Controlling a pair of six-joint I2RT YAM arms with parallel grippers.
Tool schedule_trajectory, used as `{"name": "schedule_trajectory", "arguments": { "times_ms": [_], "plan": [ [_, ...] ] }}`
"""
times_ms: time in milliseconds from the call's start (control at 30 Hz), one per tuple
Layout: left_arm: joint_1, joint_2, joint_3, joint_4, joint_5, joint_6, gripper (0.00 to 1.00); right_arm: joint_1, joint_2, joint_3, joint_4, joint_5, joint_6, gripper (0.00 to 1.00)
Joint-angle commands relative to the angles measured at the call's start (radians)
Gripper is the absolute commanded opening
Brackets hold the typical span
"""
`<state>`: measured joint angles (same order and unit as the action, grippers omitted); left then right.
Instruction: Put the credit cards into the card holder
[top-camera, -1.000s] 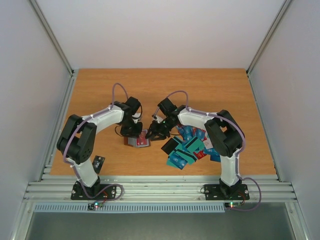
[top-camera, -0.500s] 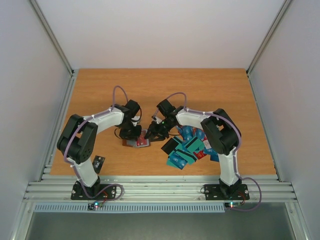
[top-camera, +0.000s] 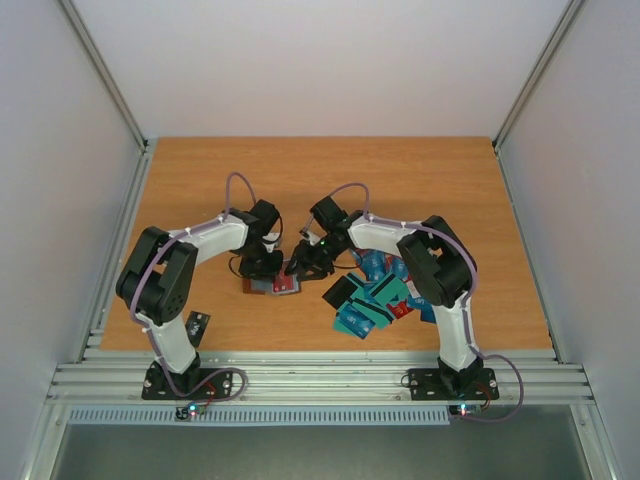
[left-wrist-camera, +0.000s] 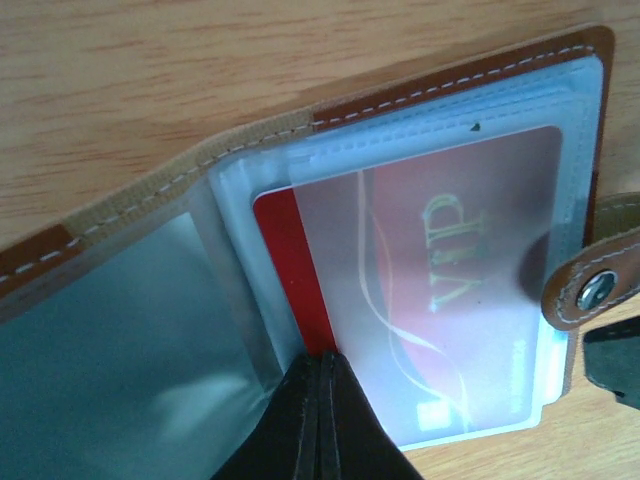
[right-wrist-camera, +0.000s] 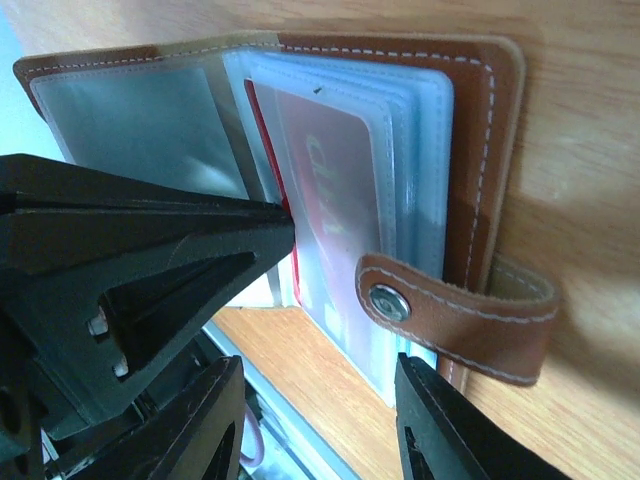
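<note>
The card holder (top-camera: 262, 287) lies open on the table (top-camera: 400, 180) just in front of the two arms, its clear sleeves facing up. In the left wrist view a red card (left-wrist-camera: 300, 270) sits most of the way inside one sleeve, and only a narrow strip at its 9 o'clock side shows bare. The left gripper (left-wrist-camera: 320, 365) comes in from 6 o'clock, fingers pressed together and closed, the tips touching the sleeve mouth beside that strip; it seems to pin the holder flat. The right gripper (right-wrist-camera: 318, 385) hangs at about 2 o'clock of the holder in the top view, jaws apart and gripping nothing, with the snap strap (right-wrist-camera: 450, 310) just beyond them. Most of the remaining credit cards (top-camera: 375, 295) lie in a loose heap at 3 o'clock of the holder, near it. The step in hand looks like the end of seating this card. Next, the bare strip probably needs a push fully home, or the right arm must swing to the heap, while the left keeps the holder steady.
</note>
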<state>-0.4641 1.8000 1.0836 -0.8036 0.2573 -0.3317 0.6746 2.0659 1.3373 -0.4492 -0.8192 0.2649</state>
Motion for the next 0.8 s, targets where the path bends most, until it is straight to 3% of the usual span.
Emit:
{"name": "schedule_trajectory", "arguments": {
  "times_ms": [0, 767],
  "plan": [
    [0.0, 0.079, -0.058, 0.081, -0.012, 0.01, 0.0, 0.017, 0.039, 0.027, 0.025, -0.005, 0.001, 0.43],
    [0.016, 0.077, -0.089, 0.103, 0.038, 0.004, 0.0, 0.054, 0.055, 0.08, -0.033, 0.028, -0.063, 0.43]
  ]
}}
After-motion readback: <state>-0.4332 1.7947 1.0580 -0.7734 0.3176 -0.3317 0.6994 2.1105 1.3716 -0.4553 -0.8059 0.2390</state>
